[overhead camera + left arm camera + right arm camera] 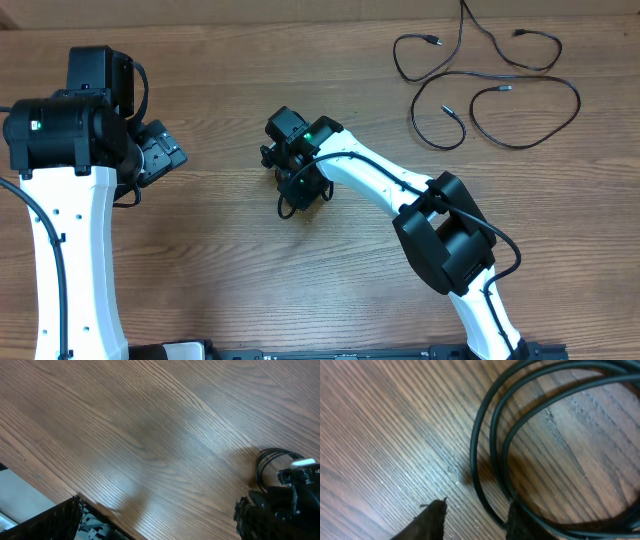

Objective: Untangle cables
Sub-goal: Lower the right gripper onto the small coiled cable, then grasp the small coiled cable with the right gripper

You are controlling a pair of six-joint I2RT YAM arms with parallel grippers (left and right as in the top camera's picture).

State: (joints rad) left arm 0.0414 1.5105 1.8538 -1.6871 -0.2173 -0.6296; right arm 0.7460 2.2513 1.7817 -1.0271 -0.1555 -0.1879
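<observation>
- Right fingers are hovering apart over a coiled cable awaiting untangling.
- Loose cables are lying spread on the desk.
- Left fingers are idling; they are wide apart.

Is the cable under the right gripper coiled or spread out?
Coiled: in the right wrist view, three strands of the cable curve together in nested loops.

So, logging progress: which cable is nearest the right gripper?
The small coiled cable mid-table, beneath the right gripper; the others lie spread top right.
</observation>
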